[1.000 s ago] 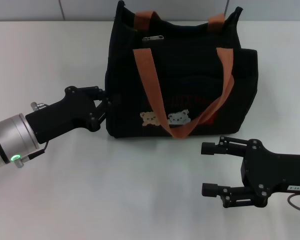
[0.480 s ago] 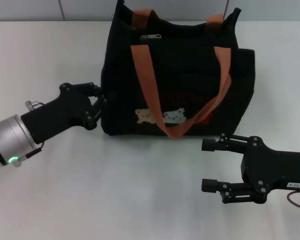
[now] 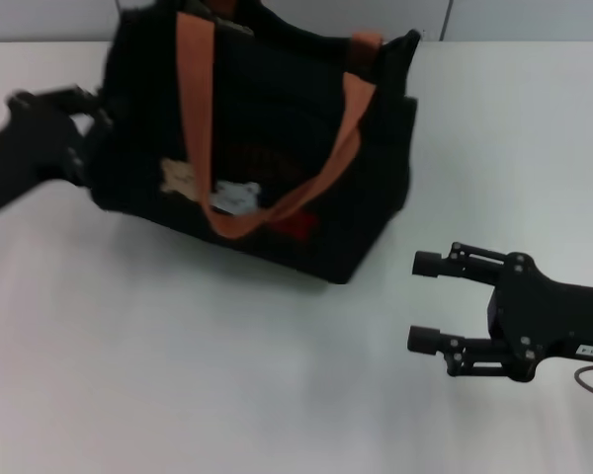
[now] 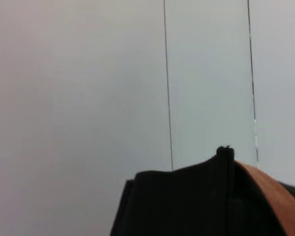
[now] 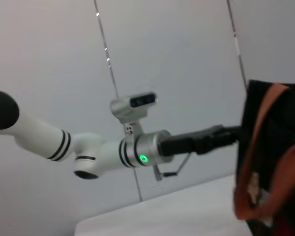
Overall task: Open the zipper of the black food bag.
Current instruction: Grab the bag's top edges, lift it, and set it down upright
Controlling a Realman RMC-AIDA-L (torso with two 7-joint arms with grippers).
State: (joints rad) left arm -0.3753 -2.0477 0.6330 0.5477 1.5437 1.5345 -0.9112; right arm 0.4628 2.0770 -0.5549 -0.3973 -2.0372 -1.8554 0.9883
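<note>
The black food bag [image 3: 277,168] stands tilted and turned at the upper left of the head view, its orange-brown handles [image 3: 193,109] and two bear patches [image 3: 183,178] facing me. My left gripper [image 3: 84,128] is at the bag's left end, shut on its side fabric. The right wrist view shows the same gripper [image 5: 233,132] meeting the bag's edge [image 5: 280,162]. The left wrist view shows only the bag's top corner [image 4: 187,201]. My right gripper [image 3: 418,302] hovers open at the lower right, apart from the bag. The zipper is near the bag's top, by the left handle.
The white table [image 3: 178,375] stretches in front of the bag and between both arms. A pale wall with panel seams [image 4: 166,83] stands behind the table.
The bag has swung left and back with my left gripper, turning so its right end points toward me and tipping up. The right gripper has barely shifted.
</note>
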